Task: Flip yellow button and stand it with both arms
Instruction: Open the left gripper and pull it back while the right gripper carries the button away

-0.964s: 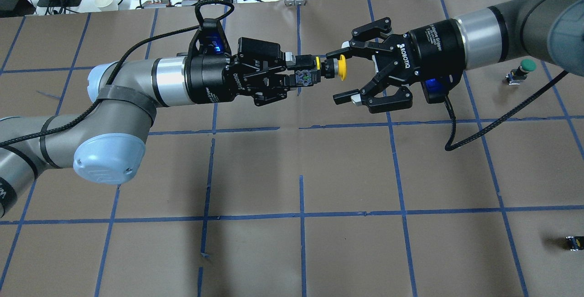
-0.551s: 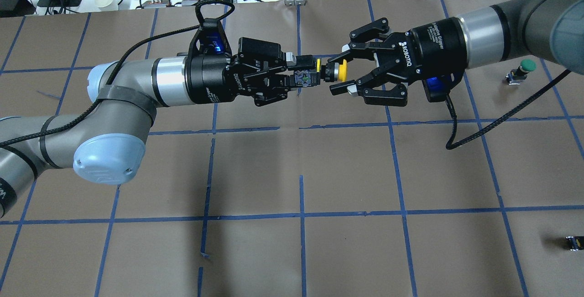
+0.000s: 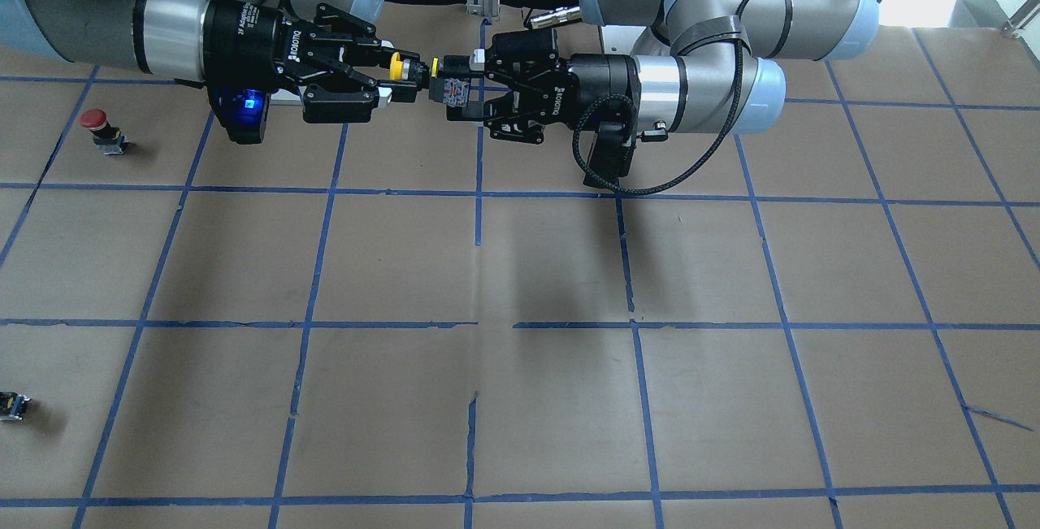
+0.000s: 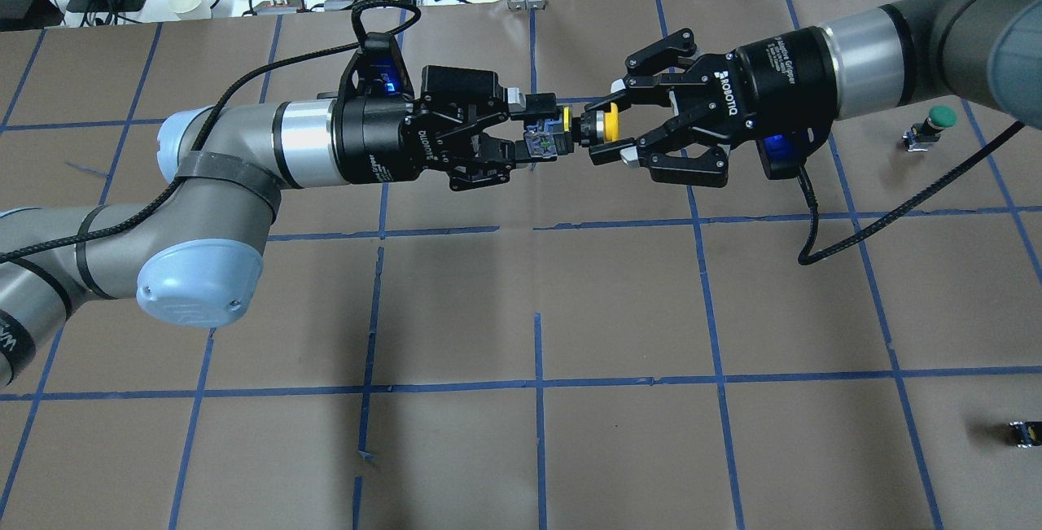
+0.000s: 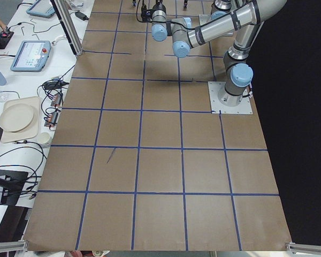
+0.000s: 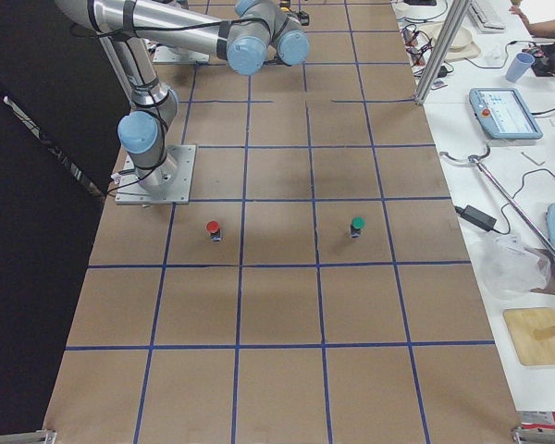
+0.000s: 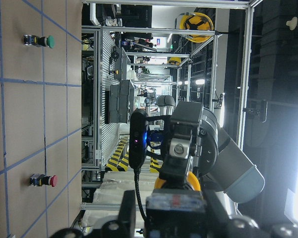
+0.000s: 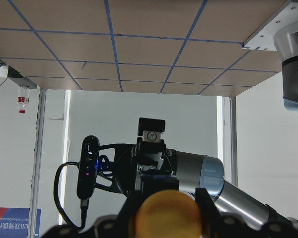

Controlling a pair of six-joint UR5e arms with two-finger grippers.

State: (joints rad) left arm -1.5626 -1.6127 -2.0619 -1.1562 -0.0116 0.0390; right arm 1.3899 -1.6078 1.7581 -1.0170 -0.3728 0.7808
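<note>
Front view: the yellow button (image 3: 397,66) hangs in mid-air over the worktop (image 3: 520,269), left pincer (image 3: 460,86) letting go of its body, right pincer (image 3: 404,74) closed round the cap. Overhead shows that too, and the right wrist cam has the cap wedged between both fingers (image 8: 207,213).

ROBOTIQ in white on the black body of the right gripper (image 4: 601,129), upper right of the overhead view; the small line on the wrist ring beside it reads roughly "Adaptive Gripper". Same ROBOTIQ mark on the left gripper (image 4: 531,131), upper middle, upside down; both marks also read along the top of the front-facing view. Blue sign (image 8: 10,218), lower left of the right wrist view: white lettering, roughly "UR双臂操作区".
</note>
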